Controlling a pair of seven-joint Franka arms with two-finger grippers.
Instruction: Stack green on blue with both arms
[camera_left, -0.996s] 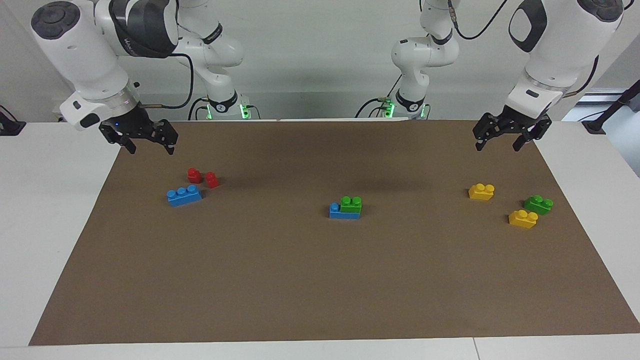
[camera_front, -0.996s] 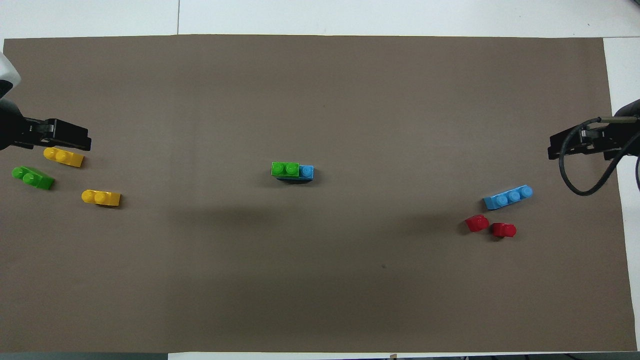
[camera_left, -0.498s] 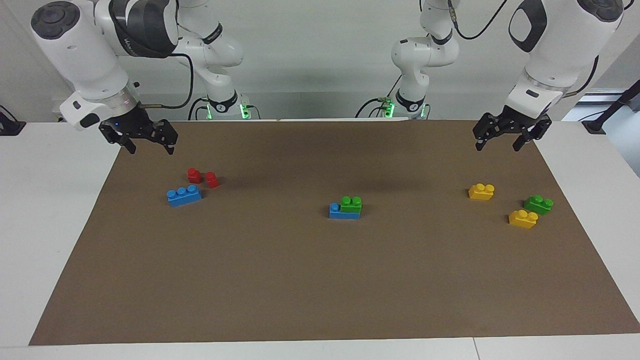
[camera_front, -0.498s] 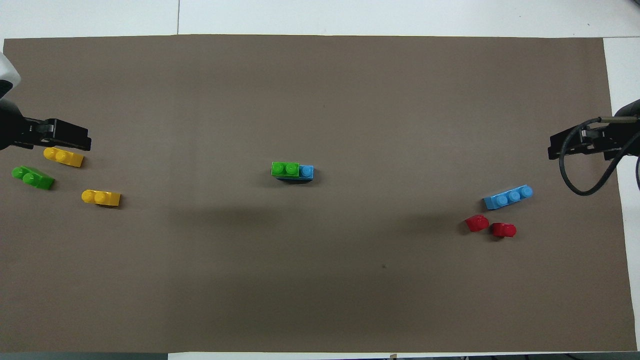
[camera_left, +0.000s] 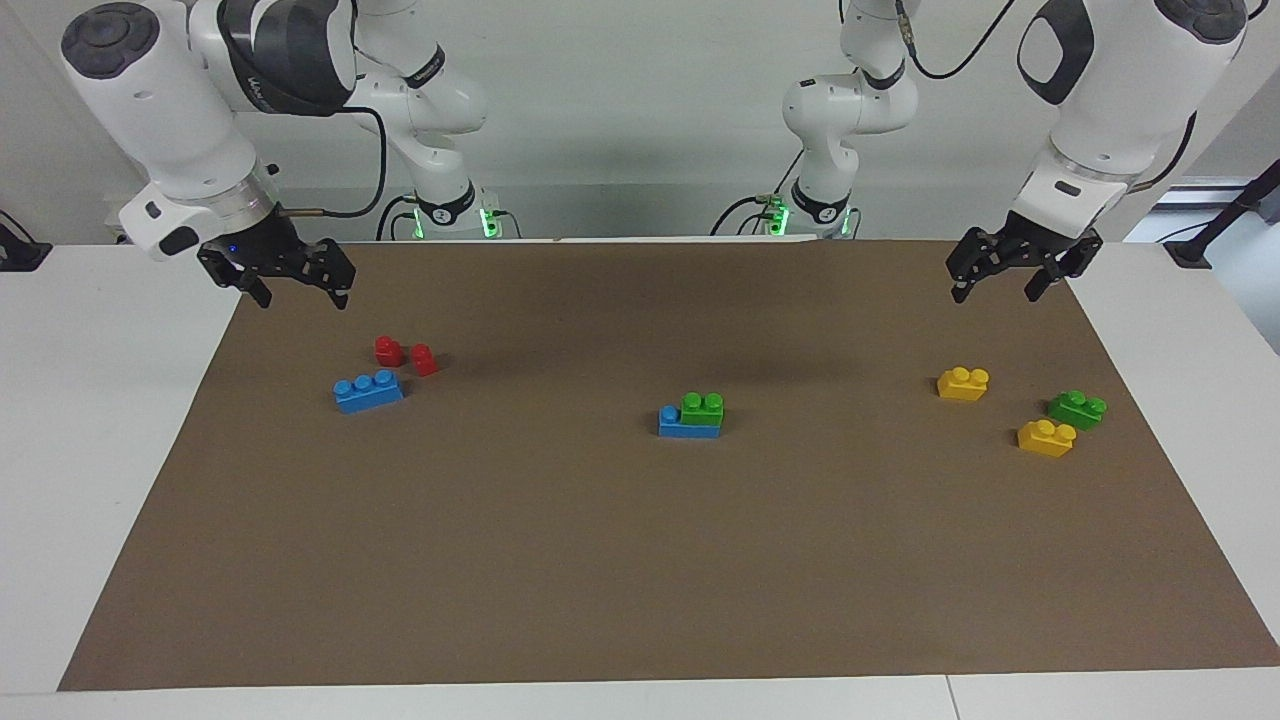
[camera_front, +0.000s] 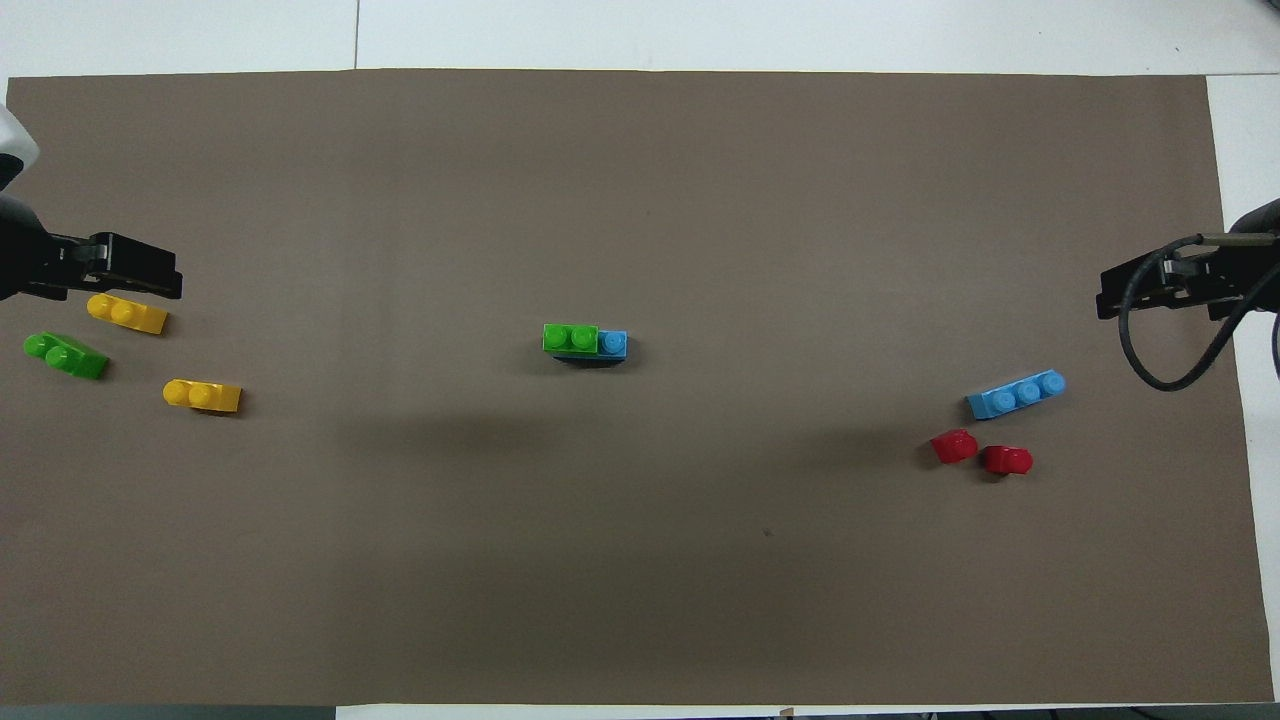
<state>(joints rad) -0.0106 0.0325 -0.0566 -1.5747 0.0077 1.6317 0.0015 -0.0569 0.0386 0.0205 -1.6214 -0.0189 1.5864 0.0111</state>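
- The left gripper (camera_left: 1012, 272) hangs in the air over the brown mat (camera_left: 640, 560) at the left arm's end of the table, about midway between the robots' edge of the mat and the far edge; its fingers are spread wide with nothing between them.
- The right gripper (camera_left: 290, 277) hangs over the mat at the right arm's end, also about midway between the robots' edge and the far edge, fingers spread wide and holding nothing.
- Two red pieces (camera_left: 405, 355) lie side by side on the mat, near the right gripper but below and apart from it.
- Just beside them, a little farther from the robots, lies a spare blue brick (camera_left: 368, 390) with three studs showing.
- Toward the left arm's end, a yellow brick (camera_left: 963, 383) lies nearest the robots, below the left gripper and clear of its fingers.
- A spare green brick (camera_left: 1077, 409) and a second yellow brick (camera_left: 1046, 437) lie just beside each other, farther out.
- In the middle of the mat, well apart from both grippers, the green brick (camera_left: 702, 408) sits on top of the blue brick (camera_left: 676, 424).
- It covers two of the blue brick's studs; one blue stud shows at the end toward the right arm.
- No finger touches this stacked pair.
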